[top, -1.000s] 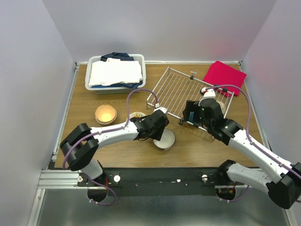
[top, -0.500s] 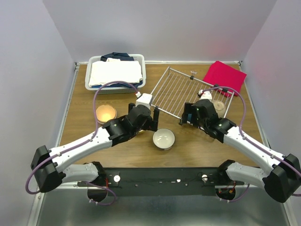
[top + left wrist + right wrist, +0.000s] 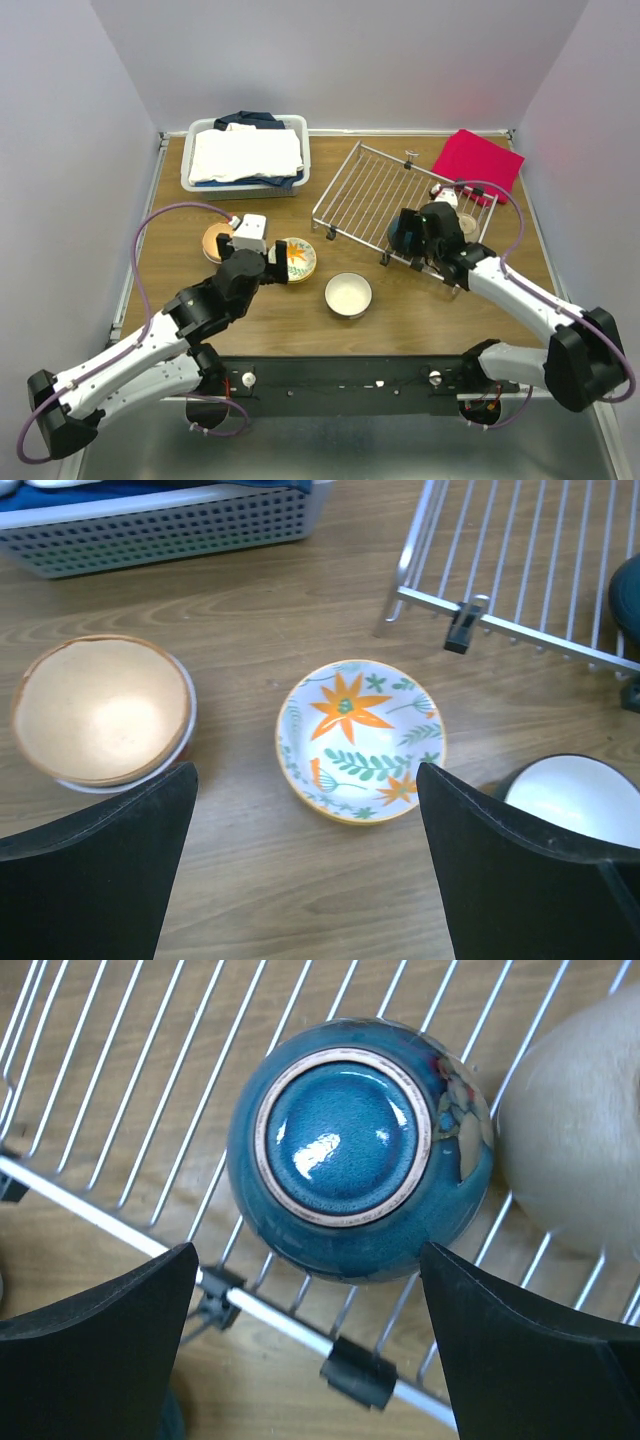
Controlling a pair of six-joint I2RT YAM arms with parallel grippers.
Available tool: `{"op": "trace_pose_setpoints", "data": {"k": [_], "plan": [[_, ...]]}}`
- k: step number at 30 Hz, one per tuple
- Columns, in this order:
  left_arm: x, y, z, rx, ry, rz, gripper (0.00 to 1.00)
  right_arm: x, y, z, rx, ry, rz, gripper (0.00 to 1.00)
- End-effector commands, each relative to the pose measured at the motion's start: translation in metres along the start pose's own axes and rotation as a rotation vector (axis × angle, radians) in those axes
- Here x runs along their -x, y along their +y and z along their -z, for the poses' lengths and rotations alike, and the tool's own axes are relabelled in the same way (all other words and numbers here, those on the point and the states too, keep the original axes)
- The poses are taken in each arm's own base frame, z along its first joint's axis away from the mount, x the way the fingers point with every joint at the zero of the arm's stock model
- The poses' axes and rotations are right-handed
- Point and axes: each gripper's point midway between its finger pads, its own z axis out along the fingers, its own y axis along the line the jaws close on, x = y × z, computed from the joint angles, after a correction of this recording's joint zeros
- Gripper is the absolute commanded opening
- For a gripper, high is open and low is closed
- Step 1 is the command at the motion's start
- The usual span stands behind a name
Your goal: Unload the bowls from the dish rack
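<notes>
Left end effector (image 3: 305, 770) backed off, open; right end effector (image 3: 307, 1250) gapes over the slick upturned bowl (image 3: 345, 1140), which may slip.

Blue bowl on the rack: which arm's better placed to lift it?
Right. The right end effector hovers open over the upside-down blue bowl on the dish rack, fingers either side. The left end effector is open above the floral bowl on the table, off the rack.
</notes>
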Motion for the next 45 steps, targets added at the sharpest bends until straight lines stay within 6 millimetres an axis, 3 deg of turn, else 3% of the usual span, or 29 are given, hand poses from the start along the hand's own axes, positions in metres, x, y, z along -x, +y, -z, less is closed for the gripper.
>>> {"op": "trace_pose_setpoints", "data": {"k": [1, 2, 8, 9, 11, 16, 18, 23, 32, 45], "plan": [[0.005, 0.035, 0.01, 0.109, -0.097, 0.004, 0.99, 0.019, 0.016, -0.026, 0.056, -0.01, 0.008, 1.0], [0.001, 0.038, 0.011, 0.115, -0.098, 0.002, 0.99, 0.035, 0.019, -0.029, 0.062, -0.034, 0.002, 1.0], [-0.002, 0.051, 0.019, 0.132, -0.137, 0.031, 0.99, 0.06, 0.022, -0.073, 0.075, -0.032, 0.038, 1.0], [-0.003, 0.053, 0.019, 0.135, -0.139, 0.034, 0.99, 0.075, 0.026, -0.077, 0.079, -0.052, 0.06, 1.0], [-0.002, 0.055, 0.02, 0.145, -0.145, 0.037, 0.99, 0.074, 0.022, -0.092, 0.056, -0.025, 0.087, 1.0], [0.005, 0.063, 0.028, 0.17, -0.149, 0.03, 0.99, 0.109, 0.024, -0.088, 0.033, -0.057, 0.235, 1.0], [0.009, 0.066, 0.032, 0.174, -0.166, 0.039, 0.99, 0.113, 0.027, -0.081, 0.068, -0.052, 0.323, 1.0], [0.019, 0.076, 0.045, 0.173, -0.237, 0.082, 0.99, 0.108, 0.039, -0.069, 0.121, -0.021, 0.516, 1.0], [0.021, 0.088, 0.048, 0.223, -0.293, 0.11, 0.99, 0.092, 0.052, -0.076, -0.067, -0.01, 0.951, 1.0], [0.024, 0.09, 0.048, 0.239, -0.296, 0.102, 0.99, 0.073, 0.05, -0.099, -0.221, 0.058, 1.154, 1.0]]}}
